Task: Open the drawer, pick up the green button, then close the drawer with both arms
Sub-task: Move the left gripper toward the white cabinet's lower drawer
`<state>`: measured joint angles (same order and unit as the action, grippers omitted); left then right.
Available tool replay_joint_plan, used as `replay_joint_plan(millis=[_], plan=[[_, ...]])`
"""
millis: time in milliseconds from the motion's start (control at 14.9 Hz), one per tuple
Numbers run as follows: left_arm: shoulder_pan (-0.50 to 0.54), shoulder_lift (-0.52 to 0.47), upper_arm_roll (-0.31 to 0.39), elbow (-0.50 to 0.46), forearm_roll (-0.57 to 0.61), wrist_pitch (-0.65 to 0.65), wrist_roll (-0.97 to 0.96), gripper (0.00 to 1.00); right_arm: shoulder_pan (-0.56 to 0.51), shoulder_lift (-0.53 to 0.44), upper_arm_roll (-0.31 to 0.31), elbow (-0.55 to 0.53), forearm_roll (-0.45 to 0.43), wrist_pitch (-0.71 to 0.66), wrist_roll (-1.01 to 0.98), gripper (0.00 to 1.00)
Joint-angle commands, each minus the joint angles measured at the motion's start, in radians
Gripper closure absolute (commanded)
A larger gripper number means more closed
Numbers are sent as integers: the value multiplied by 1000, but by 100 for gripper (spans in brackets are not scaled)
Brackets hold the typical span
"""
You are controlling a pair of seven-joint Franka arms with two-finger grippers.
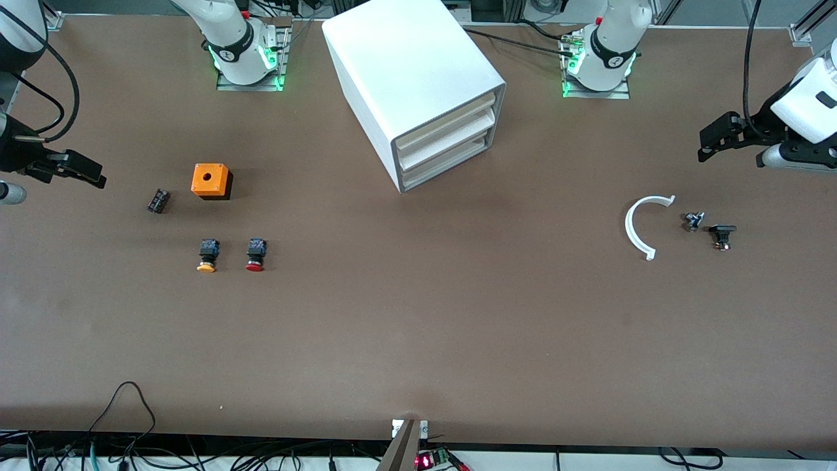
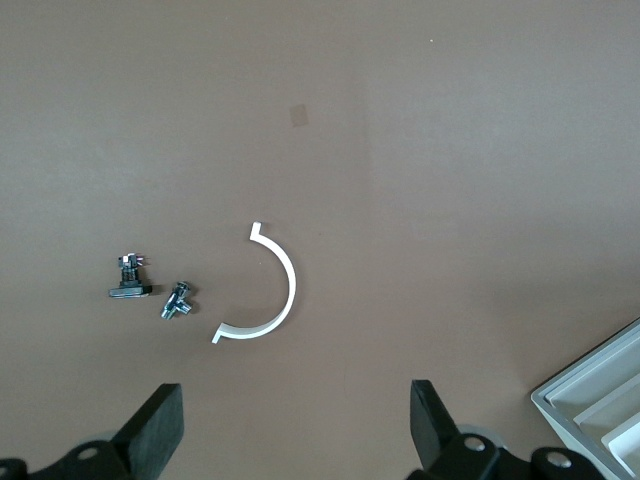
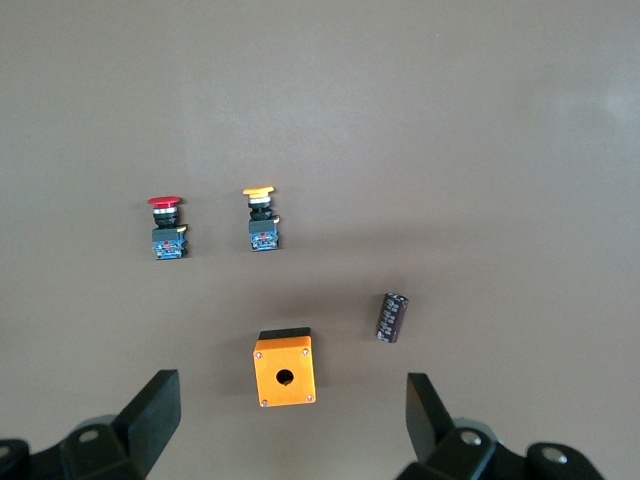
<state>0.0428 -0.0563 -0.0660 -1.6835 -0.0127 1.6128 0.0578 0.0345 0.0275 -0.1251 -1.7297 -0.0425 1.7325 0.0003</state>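
The white box cabinet (image 1: 418, 78) stands mid-table near the arms' bases, with all three drawers shut. Its lowest drawer (image 1: 448, 165) is flush with the front. A corner of the cabinet shows in the left wrist view (image 2: 600, 400). The green-capped button is hidden. My left gripper (image 1: 707, 145) hangs open and empty over the table at the left arm's end (image 2: 295, 425). My right gripper (image 1: 90, 173) hangs open and empty at the right arm's end, over the table beside the orange box (image 3: 290, 430).
Toward the right arm's end lie an orange box (image 1: 211, 180), a dark capacitor (image 1: 158, 200), a yellow-capped button (image 1: 207, 255) and a red-capped button (image 1: 256, 255). Toward the left arm's end lie a white curved strip (image 1: 637, 226), a small metal fitting (image 1: 693, 221) and a black part (image 1: 722, 235).
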Motion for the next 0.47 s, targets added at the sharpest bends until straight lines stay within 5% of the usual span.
replay_joint_plan(millis=[0,402], plan=[[9,4,-9,13,-18,-19,23,0,-11,-20,10,-17,-2,-5,1,0],[6,42,-12,25,-24,-14,25,0,-11,-20,10,-17,-3,-10,1,0]])
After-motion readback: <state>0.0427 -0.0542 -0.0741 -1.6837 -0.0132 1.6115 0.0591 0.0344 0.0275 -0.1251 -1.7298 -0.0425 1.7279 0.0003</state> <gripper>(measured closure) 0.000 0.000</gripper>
